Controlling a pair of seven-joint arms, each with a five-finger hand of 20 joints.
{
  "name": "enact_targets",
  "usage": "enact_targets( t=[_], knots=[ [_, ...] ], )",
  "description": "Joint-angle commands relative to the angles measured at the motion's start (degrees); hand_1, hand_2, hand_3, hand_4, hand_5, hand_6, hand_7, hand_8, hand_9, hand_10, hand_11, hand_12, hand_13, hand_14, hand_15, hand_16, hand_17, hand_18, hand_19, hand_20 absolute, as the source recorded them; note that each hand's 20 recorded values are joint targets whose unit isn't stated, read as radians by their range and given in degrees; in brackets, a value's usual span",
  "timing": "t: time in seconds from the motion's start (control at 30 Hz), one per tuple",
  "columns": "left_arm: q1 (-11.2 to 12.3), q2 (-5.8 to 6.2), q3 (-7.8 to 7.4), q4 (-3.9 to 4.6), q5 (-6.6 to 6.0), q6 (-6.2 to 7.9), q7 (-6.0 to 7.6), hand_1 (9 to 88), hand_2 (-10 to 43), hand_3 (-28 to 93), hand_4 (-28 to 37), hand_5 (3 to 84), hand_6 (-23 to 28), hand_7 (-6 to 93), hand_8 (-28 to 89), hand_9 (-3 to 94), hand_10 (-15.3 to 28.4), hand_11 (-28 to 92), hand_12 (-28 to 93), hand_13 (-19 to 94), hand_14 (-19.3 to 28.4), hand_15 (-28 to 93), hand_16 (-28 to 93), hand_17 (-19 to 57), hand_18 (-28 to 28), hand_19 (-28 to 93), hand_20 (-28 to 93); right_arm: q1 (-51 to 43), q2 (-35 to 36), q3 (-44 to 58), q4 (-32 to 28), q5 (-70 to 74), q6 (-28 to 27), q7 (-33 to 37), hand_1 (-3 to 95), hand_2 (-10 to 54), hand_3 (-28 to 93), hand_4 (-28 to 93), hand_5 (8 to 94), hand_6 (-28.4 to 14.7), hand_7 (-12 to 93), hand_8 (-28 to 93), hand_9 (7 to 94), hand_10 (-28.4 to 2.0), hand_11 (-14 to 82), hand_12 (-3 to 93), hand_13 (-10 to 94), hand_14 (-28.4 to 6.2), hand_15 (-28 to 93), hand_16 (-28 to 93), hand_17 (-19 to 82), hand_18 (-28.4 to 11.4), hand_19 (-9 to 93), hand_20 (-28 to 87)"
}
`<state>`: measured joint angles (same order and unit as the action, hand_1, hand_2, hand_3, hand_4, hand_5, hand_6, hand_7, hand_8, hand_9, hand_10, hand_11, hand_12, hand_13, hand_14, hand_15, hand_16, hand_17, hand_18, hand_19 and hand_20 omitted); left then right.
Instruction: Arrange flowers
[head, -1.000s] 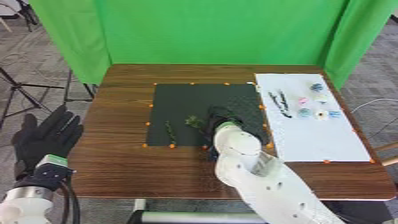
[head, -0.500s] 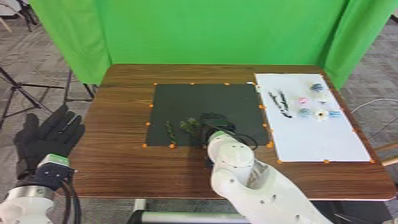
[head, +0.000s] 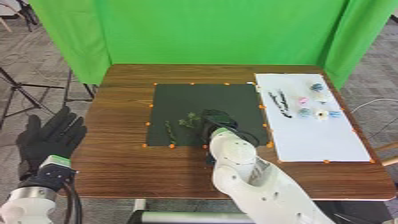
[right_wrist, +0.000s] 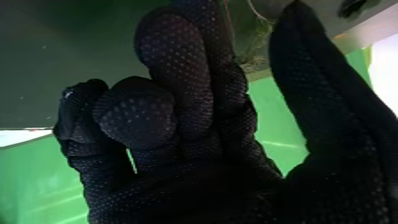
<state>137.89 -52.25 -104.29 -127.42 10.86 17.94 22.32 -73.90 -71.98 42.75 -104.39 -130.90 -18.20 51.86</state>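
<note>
Right hand (head: 218, 119) at greenery (head: 189, 120) on black mat (head: 191, 97), fingers loosely bent, hold unclear; left hand (head: 44, 143) open, empty.

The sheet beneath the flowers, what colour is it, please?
The sheet is white, clearest in the head view.

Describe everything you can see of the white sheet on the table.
The white sheet is a flat, smooth rectangle, paper or thin board, lying on the right side of the brown table, beside the dark mat. Small orange marks dot its near edge. On its far half rest two thin dark sprigs and a cluster of small pink, blue and white flowers.
</note>
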Motion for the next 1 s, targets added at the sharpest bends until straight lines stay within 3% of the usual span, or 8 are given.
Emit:
enact_targets(
  t=[0.03, 0.27, 0.33, 0.4, 0.47, 0.6, 0.87, 1.0],
  knots=[
    [1.23, -0.45, -0.81, -0.23, -0.59, -0.08, 0.14, 24.9, 13.7, 71, -28.3, 36.8, 7.3, 16.5, -11, 28.6, 13.5, 22, 7, 19, 11.6, 30, -11, -0.8, 9.8, 26, 8, -0.92, 0.88, 1.31, -2.01, 0.65, -1.81, 0.77, 29.9, -9.5, 71, -17, 78.8, -4.8, 29, -6, 85.3, -14.2, 40.0, 34.3, 78, -11.5, 67, 39, 42, -28.4, 93, 32],
    [1.03, -0.9, -1.2, -0.09, -0.27, -0.12, -0.69, 24.9, 13.4, 71, -28.3, 36.8, 7.3, 16.6, -11, 28.7, 13.4, 23, 7, 19, 11.8, 31, -11, -1.0, 9.9, 26, 8, -1.49, 1.15, 2.74, -4.06, 3.35, -4.0, 1.36, 27.8, -9.5, 70, -17, 78.9, -5.6, 26, -6, 85.6, -14.7, 37.8, 33.6, 79, -11.6, 66, 39, 42, -28.4, 92, 32],
    [1.33, -0.67, -1.29, -0.12, -0.6, -0.19, -0.27, 24.9, 13.3, 71, -28.3, 36.8, 7.3, 16.6, -11, 28.6, 13.5, 23, 7, 19, 11.9, 31, -11, -1.0, 9.9, 26, 8, -1.89, 1.2, 3.29, -4.71, 2.81, -4.32, 0.99, 27.7, -9.5, 70, -17, 78.7, -5.8, 26, -6, 85.5, -14.8, 37.2, 33.4, 79, -11.7, 65, 38, 42, -28.4, 92, 32],
    [1.06, -1.14, -1.18, -0.08, -0.58, -0.32, -0.4, 25.0, 13.3, 71, -28.3, 36.9, 7.3, 16.6, -11, 28.6, 13.5, 23, 7, 18, 11.9, 31, -11, -1.0, 9.9, 26, 8, -2.45, 1.85, 4.58, -5.85, 2.48, -3.06, 0.79, 27.8, -9.5, 69, -17, 78.5, -5.9, 24, -6, 85.6, -14.8, 37.0, 33.4, 79, -11.7, 65, 38, 42, -28.4, 92, 32],
    [1.19, -0.84, -0.97, -0.08, -0.73, -0.49, 0.12, 25.0, 13.3, 71, -28.3, 36.8, 7.3, 16.6, -11, 28.6, 13.5, 23, 7, 18, 11.9, 31, -11, -1.0, 10.0, 26, 8, -2.99, 3.35, 6.48, -6.6, 0.13, -0.57, 0.51, 27.2, -9.5, 69, -17, 78.0, -6.1, 23, -6, 85.5, -15.0, 36.8, 33.4, 79, -11.7, 65, 39, 42, -28.4, 91, 32],
    [2.11, -1.18, -1.6, -0.45, -0.77, -0.3, 0.61, 25.0, 13.4, 71, -28.3, 36.8, 7.3, 16.7, -11, 28.6, 13.4, 23, 7, 18, 12.0, 31, -11, -1.1, 9.9, 26, 8, -2.43, 7.58, 11.0, -6.7, 0.55, 1.97, 1.26, 27.4, -9.5, 69, -17, 74.9, -6.7, 21, -6, 82.4, -16.5, 36.5, 33.1, 75, -13.0, 66, 39, 40, -28.4, 91, 33],
    [3.02, -1.08, -1.85, -0.73, -1.22, -0.03, 1.75, 25.1, 13.4, 71, -28.3, 36.8, 7.3, 16.7, -11, 28.8, 13.3, 23, 7, 19, 12.0, 31, -11, -1.1, 10.0, 26, 8, 4.5, 13.89, 13.33, 2.6, 2.63, 2.76, 3.07, 27.5, -9.5, 69, -20, 66.7, -8.6, 19, -7, 76.0, -18.1, 38.1, 32.1, 71, -14.5, 69, 38, 38, -28.4, 91, 34],
    [2.56, -1.09, -1.42, -0.54, -1.34, 0.07, 2.03, 25.1, 13.4, 71, -28.3, 36.5, 7.2, 16.8, -11, 28.7, 13.4, 23, 7, 19, 12.0, 31, -11, -1.1, 10.0, 26, 8, 9.16, 13.66, 13.12, 8.58, 6.18, -1.0, 4.87, 28.8, -9.5, 67, -24, 63.0, -9.8, 16, -7, 73.7, -18.5, 39.0, 31.9, 69, -15.1, 70, 37, 37, -28.4, 91, 35]
  ],
)
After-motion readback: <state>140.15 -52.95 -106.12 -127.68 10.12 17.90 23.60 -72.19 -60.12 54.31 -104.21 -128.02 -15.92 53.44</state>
